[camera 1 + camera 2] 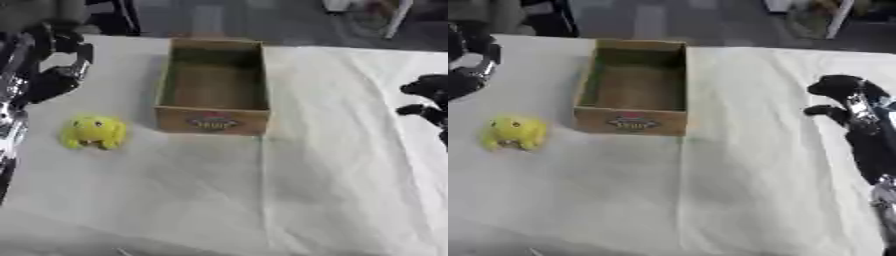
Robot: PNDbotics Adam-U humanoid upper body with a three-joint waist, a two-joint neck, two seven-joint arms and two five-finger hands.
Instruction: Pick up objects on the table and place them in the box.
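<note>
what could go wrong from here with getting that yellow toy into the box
1. The yellow toy is small, rounded and looks soft; it might slip or roll as the left hand closes on it.
2. The box sits close beside the toy, so a swinging left hand could knock its near wall and shift it on the white cloth.
3. The cloth is wrinkled and could drag with the toy.

Small yellow plush toy [93,132] sitting upright on the white surface [262,200], left side, just left of the box [213,86], an open-topped brown cardboard box, empty, label on its near wall
</note>
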